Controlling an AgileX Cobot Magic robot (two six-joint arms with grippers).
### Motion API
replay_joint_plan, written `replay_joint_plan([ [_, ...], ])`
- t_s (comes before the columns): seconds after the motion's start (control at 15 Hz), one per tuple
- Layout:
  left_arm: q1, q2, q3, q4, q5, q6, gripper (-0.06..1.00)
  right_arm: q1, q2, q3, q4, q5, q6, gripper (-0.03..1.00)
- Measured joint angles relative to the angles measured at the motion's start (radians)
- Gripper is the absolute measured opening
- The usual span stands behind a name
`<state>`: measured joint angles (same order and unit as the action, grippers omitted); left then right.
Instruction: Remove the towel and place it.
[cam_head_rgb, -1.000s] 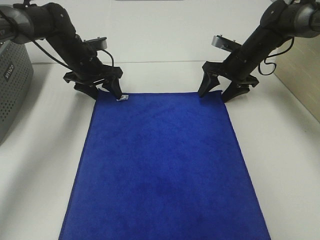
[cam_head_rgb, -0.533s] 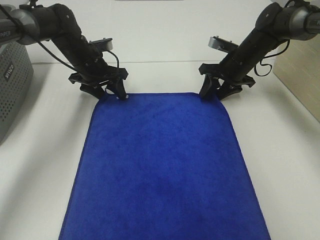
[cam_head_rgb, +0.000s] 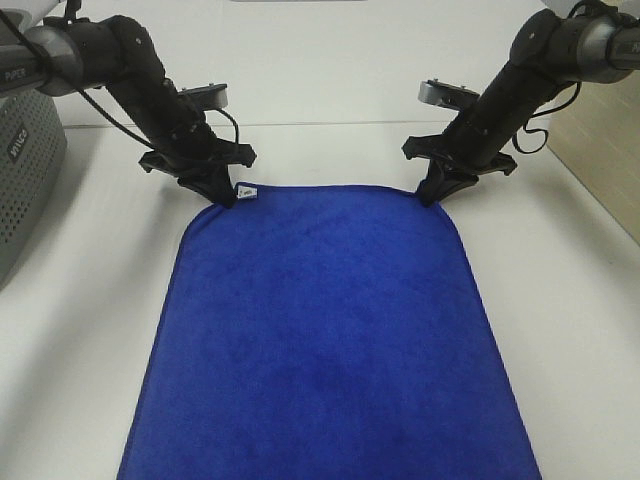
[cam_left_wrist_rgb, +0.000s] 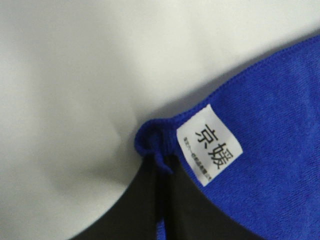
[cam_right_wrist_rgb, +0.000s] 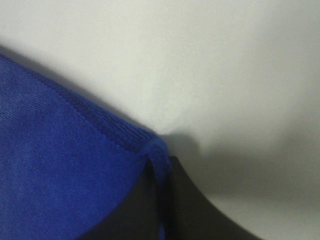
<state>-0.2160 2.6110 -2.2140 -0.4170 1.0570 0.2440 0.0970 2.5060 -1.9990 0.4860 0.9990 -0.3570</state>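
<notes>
1. Towel (cam_head_rgb: 320, 340): flat on the table (cam_head_rgb: 570, 300), long axis running away from both grippers.
2. Left gripper (cam_head_rgb: 225, 193): jaws clamped on the far-left corner, beside the tag (cam_head_rgb: 246, 190).
3. Right gripper (cam_head_rgb: 434, 196): jaws clamped on the far-right corner.

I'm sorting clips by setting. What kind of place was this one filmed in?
Probably a robotics lab bench, not a home: a plain white table, a robot's left gripper and right gripper pinching corners of a blue towel, and a grey perforated basket at the edge.
</notes>
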Motion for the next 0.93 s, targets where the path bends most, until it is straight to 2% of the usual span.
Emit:
replay_joint_plan([
  [0.2, -0.002, 0.001, -0.009, 0.017, -0.006, 0.009, 0.01, 0.000, 0.008, -0.019, 0.000, -0.017, 0.000, 0.02],
  [0.6, -0.008, 0.017, -0.138, 0.132, -0.071, 0.015, 0.01, 0.000, 0.020, -0.144, -0.008, -0.102, -0.020, 0.02],
  [0.73, -0.008, 0.017, -0.182, 0.159, -0.113, 0.015, 0.01, 0.000, 0.020, -0.182, -0.008, -0.144, -0.052, 0.02],
  [0.93, -0.008, 0.019, -0.192, 0.180, -0.242, 0.016, 0.01, 0.002, 0.020, -0.199, -0.009, -0.239, -0.084, 0.02],
])
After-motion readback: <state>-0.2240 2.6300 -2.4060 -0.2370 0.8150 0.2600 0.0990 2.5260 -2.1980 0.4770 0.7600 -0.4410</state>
